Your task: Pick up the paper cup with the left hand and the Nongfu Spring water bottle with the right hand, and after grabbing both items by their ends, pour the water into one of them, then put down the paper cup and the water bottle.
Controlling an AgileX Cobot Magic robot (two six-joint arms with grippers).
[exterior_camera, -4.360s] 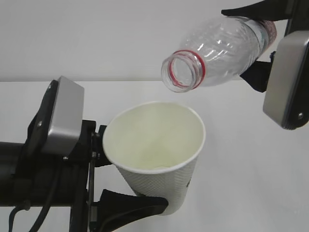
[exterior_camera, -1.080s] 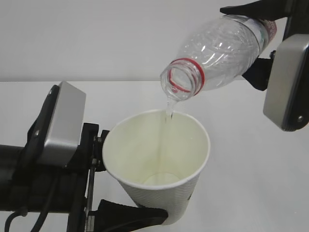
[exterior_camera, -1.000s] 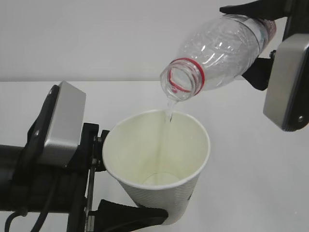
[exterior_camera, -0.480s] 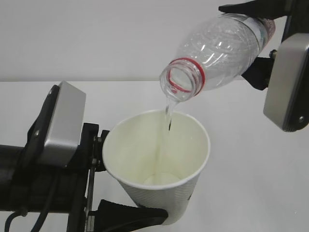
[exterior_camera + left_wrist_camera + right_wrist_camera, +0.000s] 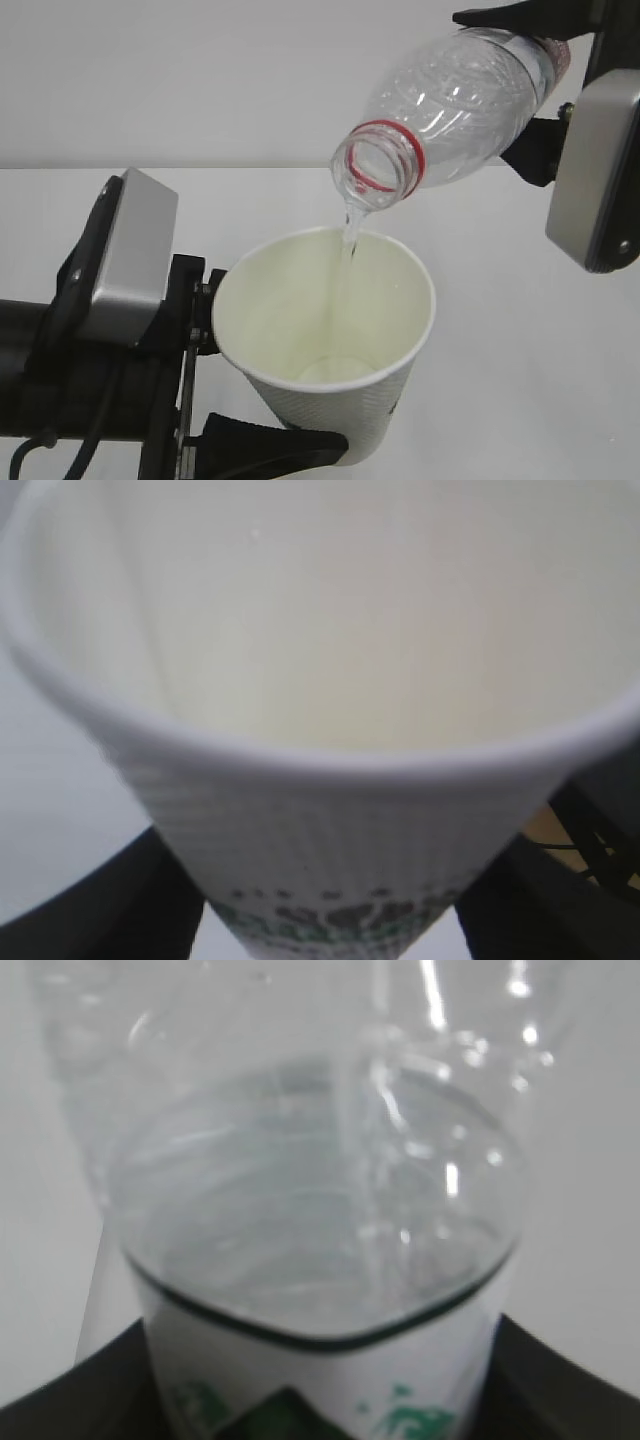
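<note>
Pour under way. Right gripper [image 5: 530, 80] clamps bottle [image 5: 450, 100] at its base, mouth tipped down; water [image 5: 348, 235] streams into cup [image 5: 330, 330], gripped low by left gripper [image 5: 250, 400], slightly tilted beneath.

Lab-like test bench, bare white table [image 5: 520, 330], blank wall [image 5: 200, 80]

A clear ribbed plastic water bottle [image 5: 455, 110] tilts mouth-down above and right of a small tapered paper cup [image 5: 330, 345]; a thin stream of water [image 5: 348, 235] falls into the cup.
</note>
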